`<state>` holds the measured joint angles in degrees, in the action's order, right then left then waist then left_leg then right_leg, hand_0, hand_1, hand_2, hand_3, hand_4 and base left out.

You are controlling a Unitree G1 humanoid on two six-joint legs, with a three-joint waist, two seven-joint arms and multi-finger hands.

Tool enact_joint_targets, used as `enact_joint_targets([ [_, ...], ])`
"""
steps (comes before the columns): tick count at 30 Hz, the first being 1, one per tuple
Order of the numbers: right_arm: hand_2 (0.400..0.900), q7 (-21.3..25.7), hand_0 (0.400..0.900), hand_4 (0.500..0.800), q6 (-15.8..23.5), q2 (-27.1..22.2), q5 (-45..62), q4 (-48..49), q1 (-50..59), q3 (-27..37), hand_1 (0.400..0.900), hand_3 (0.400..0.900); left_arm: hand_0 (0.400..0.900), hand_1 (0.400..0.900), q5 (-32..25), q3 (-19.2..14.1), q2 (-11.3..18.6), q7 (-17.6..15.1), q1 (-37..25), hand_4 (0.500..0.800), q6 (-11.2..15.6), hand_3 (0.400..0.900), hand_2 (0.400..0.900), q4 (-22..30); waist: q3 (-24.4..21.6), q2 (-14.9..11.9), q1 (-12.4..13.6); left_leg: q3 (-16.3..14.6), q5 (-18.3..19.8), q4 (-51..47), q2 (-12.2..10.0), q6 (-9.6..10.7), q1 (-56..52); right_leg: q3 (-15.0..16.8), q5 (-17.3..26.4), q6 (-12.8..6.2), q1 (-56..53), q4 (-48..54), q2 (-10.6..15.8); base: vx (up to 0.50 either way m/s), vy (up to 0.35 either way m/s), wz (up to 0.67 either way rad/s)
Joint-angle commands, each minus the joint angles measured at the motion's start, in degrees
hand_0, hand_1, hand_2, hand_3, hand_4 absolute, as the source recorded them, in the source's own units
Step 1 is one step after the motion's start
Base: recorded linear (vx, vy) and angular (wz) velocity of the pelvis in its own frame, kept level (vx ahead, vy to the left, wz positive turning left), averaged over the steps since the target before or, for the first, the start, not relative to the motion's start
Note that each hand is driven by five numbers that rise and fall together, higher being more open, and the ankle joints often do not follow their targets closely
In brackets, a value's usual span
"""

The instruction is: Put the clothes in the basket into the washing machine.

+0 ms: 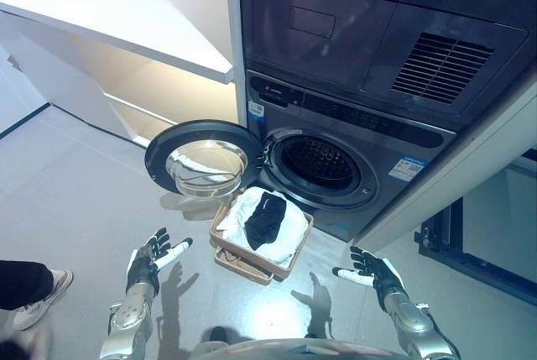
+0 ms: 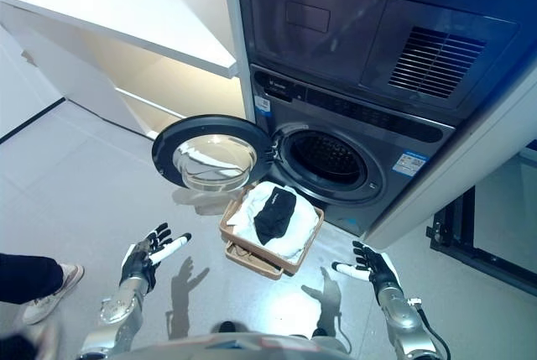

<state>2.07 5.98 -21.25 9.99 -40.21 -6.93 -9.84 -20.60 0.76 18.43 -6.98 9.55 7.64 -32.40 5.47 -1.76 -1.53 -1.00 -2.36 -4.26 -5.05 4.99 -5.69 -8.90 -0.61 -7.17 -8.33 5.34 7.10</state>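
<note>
A tan basket (image 1: 224, 261) stands on the floor just below the washing machine's drum opening (image 1: 321, 163). White cloth (image 1: 289, 227) fills the basket, and a black garment (image 1: 265, 218) lies on top of it. The round door (image 1: 201, 165) is swung wide to the left of the drum. My left hand (image 1: 148, 262) hovers open at the lower left, a little left of the basket. At the lower right my right hand (image 1: 374, 273) is open too, to the right of the basket. Neither hand touches anything.
A second machine (image 1: 369, 33) is stacked above the washer. A white counter (image 1: 117, 16) with a sink juts out at the upper left. A person's leg and shoe (image 1: 33, 293) show at the left edge. A dark frame (image 1: 470, 251) stands at the right.
</note>
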Motion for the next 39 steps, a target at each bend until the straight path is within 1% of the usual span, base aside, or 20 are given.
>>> enact_joint_targets([
  [1, 0.900, 0.48, 0.900, 0.800, 2.68, -2.56, -0.65, 3.52, 1.99, 0.20, 0.900, 0.900, 0.900, 0.900, 0.53, -1.66, 3.24, -0.65, -3.54, 0.800, 3.64, 0.900, 0.900, 1.44, -3.09, -1.34, -0.03, 1.18, 0.41, 2.10, -1.21, -0.15, 4.36, 0.08, 2.02, -0.15, 2.14, -2.06, 0.33, 0.00, 0.000, 0.00],
  [5, 0.900, 0.49, 0.900, 0.800, 2.72, -2.54, -0.60, 3.59, 2.06, 0.20, 0.900, 0.900, 0.900, 0.900, -0.75, -1.89, 3.05, -0.27, -3.51, 0.800, 3.79, 0.900, 0.900, 2.00, -3.02, -1.40, 0.01, 1.19, 0.44, 2.14, -1.18, -0.19, 4.42, 0.09, 2.02, -0.16, 2.22, -2.05, 0.31, 0.00, 0.000, 0.00],
  [10, 0.900, 0.41, 0.900, 0.800, 2.73, -2.46, -0.52, 3.40, 2.10, 0.28, 0.900, 0.900, 0.900, 0.900, 0.52, -1.68, 3.30, -0.29, -3.42, 0.800, 3.52, 0.900, 0.900, 1.53, -2.99, -1.46, 0.05, 1.19, 0.43, 2.08, -1.15, -0.22, 4.44, 0.07, 2.01, -0.21, 2.14, -2.03, 0.38, 0.00, 0.000, 0.00],
  [11, 0.900, 0.32, 0.900, 0.800, 2.67, -2.41, -0.45, 3.42, 2.18, 0.32, 0.900, 0.900, 0.900, 0.900, 1.70, -1.40, 3.53, -0.41, -3.69, 0.800, 3.35, 0.900, 0.900, 1.12, -2.97, -1.45, 0.05, 1.25, 0.48, 2.11, -1.00, -0.24, 4.48, 0.10, 1.94, -0.23, 2.16, -2.12, 0.41, 0.00, 0.000, 0.00],
  [12, 0.900, 0.32, 0.900, 0.800, 2.67, -2.41, -0.45, 3.42, 2.19, 0.32, 0.900, 0.900, 0.900, 0.900, 1.71, -1.40, 3.53, -0.42, -3.71, 0.800, 3.36, 0.900, 0.900, 1.11, -2.96, -1.45, 0.05, 1.25, 0.49, 2.12, -1.00, -0.24, 4.49, 0.10, 1.94, -0.24, 2.17, -2.13, 0.41, 0.00, 0.000, 0.00],
  [13, 0.900, 0.33, 0.900, 0.800, 2.64, -2.46, -0.46, 3.41, 2.29, 0.27, 0.900, 0.900, 0.900, 0.900, 3.25, -1.11, 3.90, -0.68, -3.88, 0.800, 3.24, 0.900, 0.900, 1.03, -2.92, -1.39, 0.04, 1.33, 0.53, 2.24, -0.94, -0.24, 4.58, 0.09, 1.91, -0.26, 2.24, -2.22, 0.45, 0.00, 0.000, 0.00],
  [14, 0.900, 0.22, 0.900, 0.800, 2.65, -2.46, -0.58, 3.55, 2.38, 0.11, 0.900, 0.900, 0.900, 0.900, 6.36, -0.85, 4.64, -1.40, -4.00, 0.800, 3.19, 0.900, 0.900, 0.30, -2.91, -1.30, 0.00, 1.38, 0.65, 2.39, -0.83, -0.29, 4.61, 0.12, 1.77, -0.32, 2.25, -2.49, 0.58, 0.01, 0.034, 0.00],
  [16, 0.900, 0.12, 0.900, 0.800, 2.76, -2.45, -0.69, 3.69, 2.31, 0.04, 0.900, 0.900, 0.900, 0.900, 6.33, -1.04, 4.75, -1.47, -3.88, 0.800, 3.06, 0.900, 0.900, -1.10, -2.89, -1.26, -0.09, 1.47, 0.95, 2.59, -0.68, -0.46, 4.41, 0.40, 1.60, -0.35, 2.22, -2.96, 0.85, 0.01, 0.019, 0.00],
  [19, 0.900, 0.03, 0.900, 0.800, 2.77, -2.52, -0.85, 3.81, 2.28, -0.04, 0.900, 0.900, 0.900, 0.900, 6.29, -1.18, 4.96, -1.39, -3.61, 0.800, 3.10, 0.900, 0.900, -1.38, -2.86, -1.28, -0.19, 1.48, 1.37, 2.89, -0.41, -0.71, 4.31, 0.64, 1.36, -0.50, 2.30, -3.74, 1.28, 0.01, 0.036, -0.02],
  [22, 0.900, -0.27, 0.900, 0.800, 2.65, -2.30, -1.14, 3.86, 2.57, -0.41, 0.900, 0.900, 0.900, 0.900, 5.33, -1.75, 4.75, -1.20, -3.01, 0.800, 3.30, 0.900, 0.900, -1.55, -2.80, -1.14, -0.21, 1.41, 2.65, 4.03, 0.45, -1.66, 4.14, 1.68, 0.74, -0.91, 2.81, -5.83, 2.47, 0.02, 0.082, -0.08],
  [26, 0.900, -0.83, 0.900, 0.800, 2.33, -2.24, -1.12, 4.21, 2.76, -0.64, 0.900, 0.900, 0.900, 0.900, 4.10, -1.97, 4.01, -1.24, -2.75, 0.800, 3.44, 0.900, 0.900, -1.44, -2.59, -1.18, -0.01, 1.26, 5.01, 8.02, 2.21, -2.66, 5.04, 2.59, 0.11, -1.44, 2.84, -7.39, 4.13, 0.03, 0.081, -0.08],
  [27, 0.900, -0.83, 0.900, 0.800, 2.33, -2.24, -1.12, 4.21, 2.76, -0.64, 0.900, 0.900, 0.900, 0.900, 4.10, -1.97, 4.02, -1.24, -2.75, 0.800, 3.44, 0.900, 0.900, -1.44, -2.59, -1.18, 0.01, 1.24, 5.11, 8.19, 2.23, -2.68, 5.13, 2.61, 0.10, -1.46, 2.87, -7.42, 4.15, 0.03, 0.085, -0.15],
  [29, 0.900, -1.25, 0.900, 0.800, 2.17, -2.22, -0.93, 4.28, 2.90, -0.70, 0.900, 0.900, 0.900, 0.900, 3.63, -1.85, 3.67, -0.87, -2.43, 0.800, 3.51, 0.900, 0.900, -1.02, -2.44, -1.08, 0.43, 0.89, 7.02, 11.78, 3.41, -3.00, 5.97, 2.99, 0.18, -1.77, 2.47, -7.71, 5.35, 0.04, 0.101, -0.17],
  [31, 0.900, -1.59, 0.900, 0.800, 2.03, -2.40, -0.93, 4.52, 2.90, -0.65, 0.900, 0.900, 0.900, 0.900, 3.44, -1.77, 3.67, -0.53, -2.04, 0.800, 3.53, 0.900, 0.900, -0.12, -2.35, -0.95, 0.64, 0.85, 8.24, 14.33, 4.06, -3.22, 6.72, 3.46, 0.21, -1.99, 2.29, -7.99, 5.95, 0.03, 0.099, -0.12],
  [33, 0.900, -1.78, 0.900, 0.800, 1.91, -2.50, -1.19, 4.67, 2.82, -0.61, 0.900, 0.900, 0.900, 0.900, 3.62, -1.81, 3.79, -0.25, -1.69, 0.800, 3.48, 0.900, 0.900, 0.45, -2.31, -0.76, 0.64, 0.77, 9.12, 15.61, 4.81, -3.68, 7.26, 3.93, 0.55, -2.31, 2.29, -8.65, 6.87, 0.02, 0.112, -0.07],
  [34, 0.900, -1.78, 0.900, 0.800, 1.90, -2.50, -1.19, 4.68, 2.81, -0.61, 0.900, 0.900, 0.900, 0.900, 3.62, -1.81, 3.79, -0.24, -1.68, 0.800, 3.47, 0.900, 0.900, 0.45, -2.33, -0.76, 0.65, 0.75, 9.15, 15.67, 4.82, -3.70, 7.30, 3.95, 0.54, -2.33, 2.33, -8.67, 6.89, 0.05, 0.194, -0.12],
  [35, 0.900, -1.99, 0.900, 0.800, 1.76, -2.28, -1.33, 4.98, 2.65, -0.61, 0.900, 0.900, 0.900, 0.900, 3.81, -2.02, 3.90, -0.10, -1.25, 0.800, 3.48, 0.900, 0.900, 0.63, -2.41, -0.57, 0.45, 0.20, 9.78, 15.42, 6.05, -4.60, 6.70, 4.70, 1.51, -3.09, 2.95, -10.62, 8.49, 0.04, 0.224, -0.14],
  [37, 0.900, -2.07, 0.900, 0.800, 1.56, -2.23, -1.34, 5.36, 2.85, -0.53, 0.900, 0.900, 0.900, 0.900, 3.97, -2.26, 4.11, -0.06, -1.20, 0.800, 3.40, 0.900, 0.900, 0.84, -2.13, -0.16, 0.03, -0.29, 10.01, 14.98, 7.56, -5.76, 6.25, 6.68, 2.82, -3.60, 5.43, -14.42, 10.24, 0.01, 0.303, -0.14],
  [39, 0.900, -2.14, 0.900, 0.800, 1.39, -2.11, -1.44, 6.05, 2.65, -0.59, 0.900, 0.900, 0.900, 0.900, 4.13, -2.30, 4.40, 0.09, -0.87, 0.800, 3.33, 0.900, 0.900, 1.74, -1.63, 0.50, -0.54, -0.38, 9.82, 14.11, 9.28, -6.89, 5.49, 8.41, 4.79, -3.18, 8.16, -19.26, 11.94, -0.02, 0.298, 0.01],
])
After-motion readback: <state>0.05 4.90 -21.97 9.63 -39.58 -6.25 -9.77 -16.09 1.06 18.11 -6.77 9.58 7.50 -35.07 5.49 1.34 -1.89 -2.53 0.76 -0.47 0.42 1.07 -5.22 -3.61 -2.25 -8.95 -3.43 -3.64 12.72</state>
